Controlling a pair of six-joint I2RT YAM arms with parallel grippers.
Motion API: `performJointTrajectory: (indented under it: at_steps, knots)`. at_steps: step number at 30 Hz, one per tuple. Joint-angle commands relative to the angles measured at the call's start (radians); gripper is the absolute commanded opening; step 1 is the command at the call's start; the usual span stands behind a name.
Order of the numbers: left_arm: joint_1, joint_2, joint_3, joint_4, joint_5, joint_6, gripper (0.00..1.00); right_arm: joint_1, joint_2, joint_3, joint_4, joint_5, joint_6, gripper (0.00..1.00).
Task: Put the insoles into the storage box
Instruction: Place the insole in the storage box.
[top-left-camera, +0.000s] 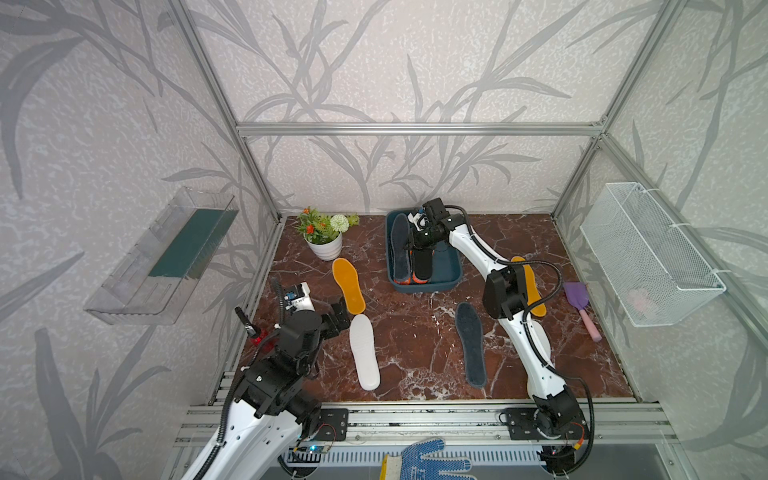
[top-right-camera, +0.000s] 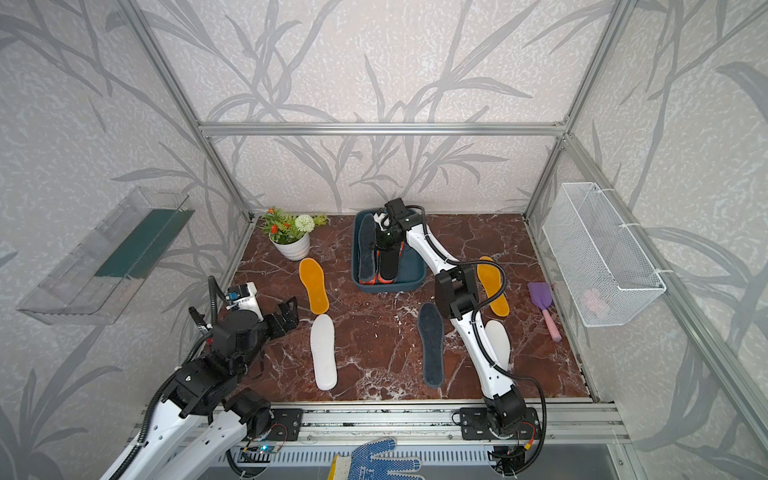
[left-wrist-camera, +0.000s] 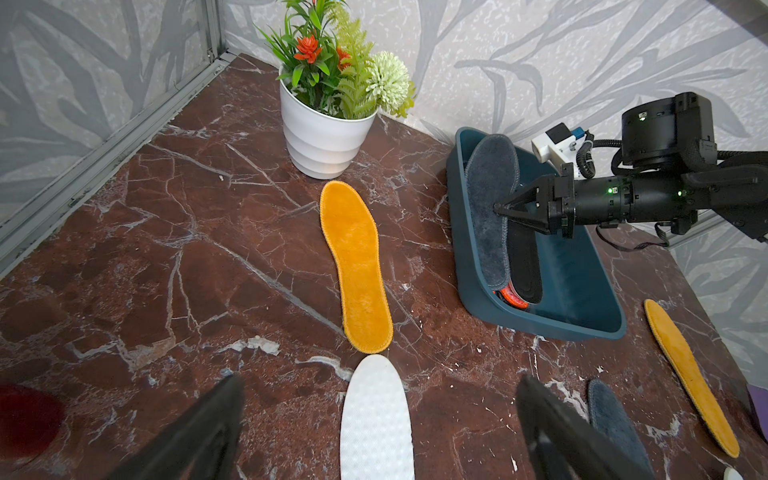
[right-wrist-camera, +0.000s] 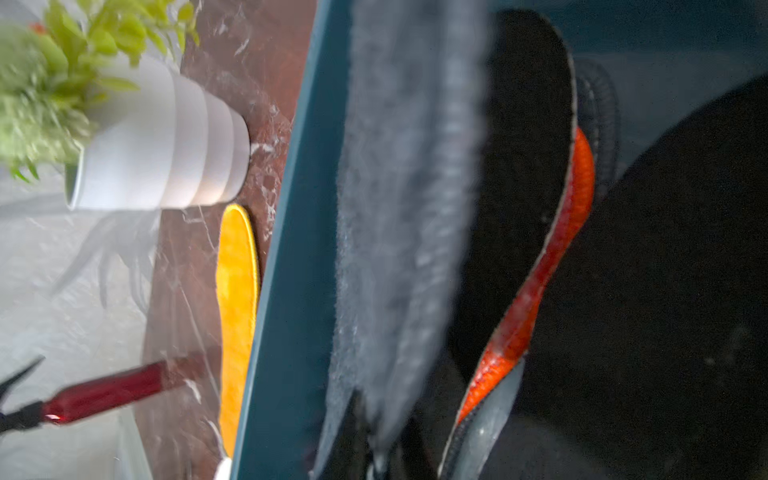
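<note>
Glove w/ blue dots (top-left-camera: 424, 459) lies lowest in a top view, bottom centre. It's not yours, so skip it. L gripper (top-right-camera: 291, 315) hangs lower left of centre, jaws spread wide w/ nothing in them, just beside the white insole (top-left-camera: 365, 352).

Your job now is w/ the R gripper (left-wrist-camera: 500, 206), which reaches into the storage box (left-wrist-camera: 540, 320), upper centre in both top views. Its tips are nearly together on the long edge of the grey felt insole (left-wrist-camera: 488, 199). It looks pinched, tho how firmly I can't tell. That insole leans tilted vs the box wall on the plant pot (left-wrist-camera: 328, 137) side, its far end poking above the rim. A black insole (left-wrist-camera: 525, 257) with a red-orange edge lies beside it inside.

To do it well, I'd judge:
- Nudge it toward the box middle before you let go, so it drops inward onto the black one, not over the rim.
- Open fully, then lift straight up, since felt may snag the tips.
- Don't shove the box.

Not yet boxed, on the table (top-left-camera: 415, 328), besides the two white ones: mustard insole (top-left-camera: 348, 286), 2nd grey insole (top-left-camera: 471, 345), and 2nd mustard insole (top-left-camera: 536, 299), partly hidden.
</note>
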Motion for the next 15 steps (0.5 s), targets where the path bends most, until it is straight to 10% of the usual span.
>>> performJointTrajectory:
  at_steps: [1, 6, 10, 15]
  knots:
    - [0.002, 0.003, 0.006, -0.006, -0.012, -0.012, 0.99, 0.010, 0.011, 0.042, -0.074, 0.025, -0.043, 0.28]
    - [0.002, 0.003, 0.006, -0.005, -0.011, -0.015, 0.99, 0.036, -0.036, 0.042, -0.128, 0.125, -0.108, 0.56]
    - [0.002, 0.009, 0.010, 0.001, -0.009, -0.016, 0.99, 0.047, -0.075, 0.042, -0.171, 0.196, -0.119, 0.99]
    - [0.003, 0.011, 0.009, 0.009, -0.012, -0.016, 0.99, 0.063, -0.159, -0.003, -0.189, 0.288, -0.135, 0.99]
